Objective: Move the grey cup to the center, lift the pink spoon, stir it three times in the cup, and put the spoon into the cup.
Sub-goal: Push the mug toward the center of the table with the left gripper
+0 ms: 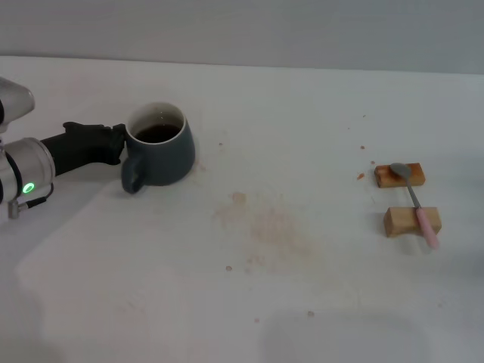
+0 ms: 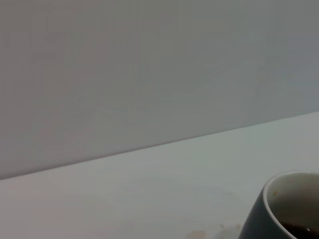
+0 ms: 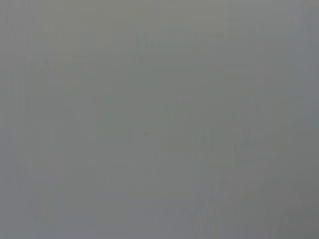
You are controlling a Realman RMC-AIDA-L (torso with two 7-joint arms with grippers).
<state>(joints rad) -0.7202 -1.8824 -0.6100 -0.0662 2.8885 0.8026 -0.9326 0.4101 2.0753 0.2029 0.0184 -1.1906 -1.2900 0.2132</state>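
The right wrist view shows only a flat grey field, and the right arm appears in none of the views. In the left wrist view the grey cup (image 2: 286, 209) is cut off at the frame's corner, so only part of its rim, white inner wall and a sliver of dark liquid show, with the white table (image 2: 149, 189) and a grey wall behind.

In the head view the left gripper (image 1: 113, 144) reaches in low and nearly level from the robot's left, its black fingers ending right at the cup's (image 1: 159, 151) left side, beside the rim and just above the loop handle. The fingertips seem to touch or straddle the cup wall, but I cannot tell whether they are spread or clamped.

The cup stands upright on the left part of the table (image 1: 249, 302), handle turned toward the robot, dark liquid inside.

Well apart on the right, the pink spoon (image 1: 418, 206) lies across two small wooden blocks (image 1: 401, 175), metal bowl on the far block, pink handle end over the near block (image 1: 411, 221).
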